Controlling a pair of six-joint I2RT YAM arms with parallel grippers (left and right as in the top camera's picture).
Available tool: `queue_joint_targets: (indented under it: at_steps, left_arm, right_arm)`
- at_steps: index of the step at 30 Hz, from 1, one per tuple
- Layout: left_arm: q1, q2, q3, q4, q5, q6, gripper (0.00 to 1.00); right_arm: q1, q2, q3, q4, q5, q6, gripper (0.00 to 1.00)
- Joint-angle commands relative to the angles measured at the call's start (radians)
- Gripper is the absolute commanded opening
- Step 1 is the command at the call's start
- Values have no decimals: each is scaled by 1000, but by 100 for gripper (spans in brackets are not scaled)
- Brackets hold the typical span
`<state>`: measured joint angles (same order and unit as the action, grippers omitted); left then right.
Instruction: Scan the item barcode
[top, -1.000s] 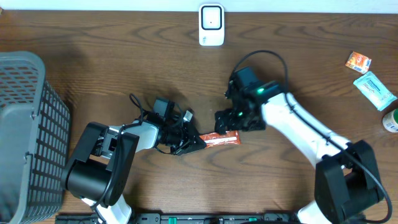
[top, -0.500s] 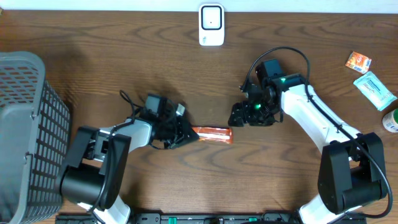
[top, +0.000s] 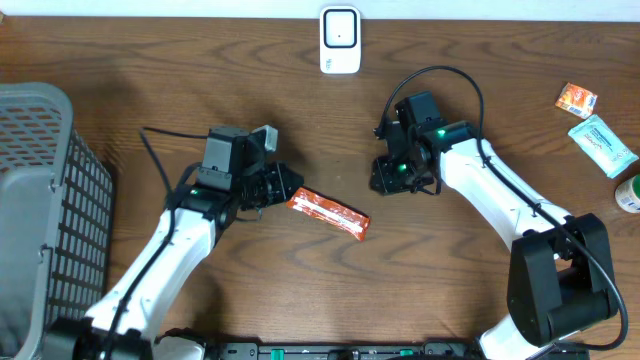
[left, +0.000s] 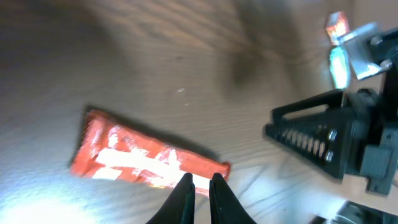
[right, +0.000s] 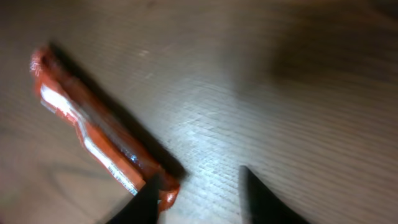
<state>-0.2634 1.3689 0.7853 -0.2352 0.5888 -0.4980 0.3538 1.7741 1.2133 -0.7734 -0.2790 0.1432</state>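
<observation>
The orange packet (top: 330, 213) lies flat on the tabletop (top: 200, 90) a little below the middle of the overhead view, slanting from upper left down to lower right. Its upper-left end lies below the raised left gripper (top: 288, 190). In the left wrist view the two dark fingers (left: 186, 194) stand almost together with only a sliver between them. Their tips overlap the packet's (left: 137, 155) lower edge close to its right corner, but they are above the wrapper, not pinching it.

The right gripper (top: 388, 180) sits up and to the right of the packet, apart from its lower-right end. In its wrist view the fingers (right: 146, 200) are spread, with bare wood between them and nothing in their hold. The packet (right: 87, 130) runs from the upper left of that frame down to the finger at the lower left and ends just beside it. Whether it touches that finger I cannot tell from there.

The white scanner (top: 340, 40) stands at the top centre of the tabletop, well away from the packet and both sets of fingers. A grey basket (top: 40, 200) fills the left edge. At the far right lie a small orange pack (top: 577, 99) and a teal pack (top: 602, 145).
</observation>
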Motion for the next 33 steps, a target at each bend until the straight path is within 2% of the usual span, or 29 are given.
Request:
queue_joint_targets:
  at_steps: [1,3,8,13,14,15,21,25,26,28,29,30,33]
  left_arm:
    - [1,-42,5,-45,-115,16,12]
    - [1,-68,5,-56,-120,16,13]
    - [17,-163,5,-60,-131,19,16]
    - [50,-282,5,-117,-139,46,17]
    - [58,-302,5,-138,-143,55,17]
    - [66,-323,5,-169,-159,57,21]
    - [109,-420,5,-365,-263,102,22]
    - [116,-453,5,-437,-296,113,22]
    - [116,-462,5,-450,-295,125,22]
    - [116,-474,5,-468,-295,132,23]
    - [116,-480,5,-476,-296,132,24]
    - [116,-484,5,-483,-295,132,24]
    - [116,-496,5,-502,-295,131,27]
  right_arm:
    - [10,29,13,8,72,39,17]
    - [22,53,13,15,72,40,7]
    - [71,135,13,36,64,43,1]
    - [137,197,13,12,-5,66,1]
    - [151,198,13,0,-35,66,1]
    - [169,196,13,-16,-79,66,1]
    - [269,153,13,-126,-328,143,1]
    - [296,144,13,-114,-324,158,1]
    - [293,144,15,-113,-315,165,8]
    - [276,143,19,-117,-307,179,15]
    - [264,140,22,-122,-306,187,26]
    - [252,135,26,-125,-306,193,41]
    - [208,113,31,-127,-294,238,94]
